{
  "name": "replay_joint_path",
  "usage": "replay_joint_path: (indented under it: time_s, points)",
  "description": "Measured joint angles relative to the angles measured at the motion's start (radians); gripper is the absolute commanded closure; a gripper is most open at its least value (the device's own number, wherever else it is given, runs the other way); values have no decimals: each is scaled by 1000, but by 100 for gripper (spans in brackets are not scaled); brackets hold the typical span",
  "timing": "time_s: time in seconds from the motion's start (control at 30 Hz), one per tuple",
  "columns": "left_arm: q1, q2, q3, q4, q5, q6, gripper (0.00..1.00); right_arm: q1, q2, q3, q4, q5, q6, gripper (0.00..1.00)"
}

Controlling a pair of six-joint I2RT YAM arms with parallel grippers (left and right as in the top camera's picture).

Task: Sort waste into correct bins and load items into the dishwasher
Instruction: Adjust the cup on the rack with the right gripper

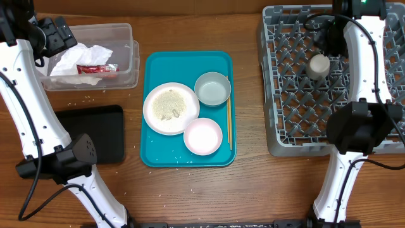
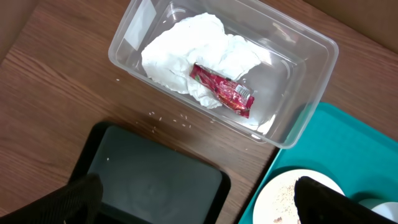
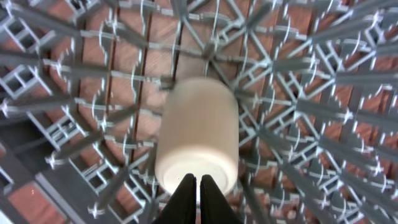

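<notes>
Small white cup (image 3: 198, 134) lies in the dish rack (image 3: 323, 81), tipped among the pegs. Its long axis runs away from the right wrist camera, with one round end facing it. Blur prevents telling mouth from base.

Right gripper (image 3: 198, 198): jaws closed together with nothing between them. The tips overlap the cup's near end; contact cannot be determined.

Left gripper (image 2: 196, 202): jaws spread fully and empty, above the clear tub. Only its fingertips show, at the frame's lower corners.

Napkin (image 2: 199, 53) and red wrapper (image 2: 222, 90), the latter lying diagonally, sit in the clear tub (image 2: 311, 99).
</notes>
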Motion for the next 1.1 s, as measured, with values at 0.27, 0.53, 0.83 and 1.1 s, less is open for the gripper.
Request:
replay_joint_path:
  time_s: [0.27, 0.53, 0.83, 1.1]
  points:
    - [0, 0, 0, 0, 0, 0, 0, 0, 0, -13, 33, -18, -1, 92]
    - [0, 0, 0, 0, 0, 0, 0, 0, 16, -67, 51, -18, 5, 92]
    - [0, 0, 0, 0, 0, 0, 0, -5, 32, -71, 89, -6, 7, 93]
    - [0, 0, 0, 0, 0, 0, 0, -41, 40, -69, 116, 24, 8, 93]
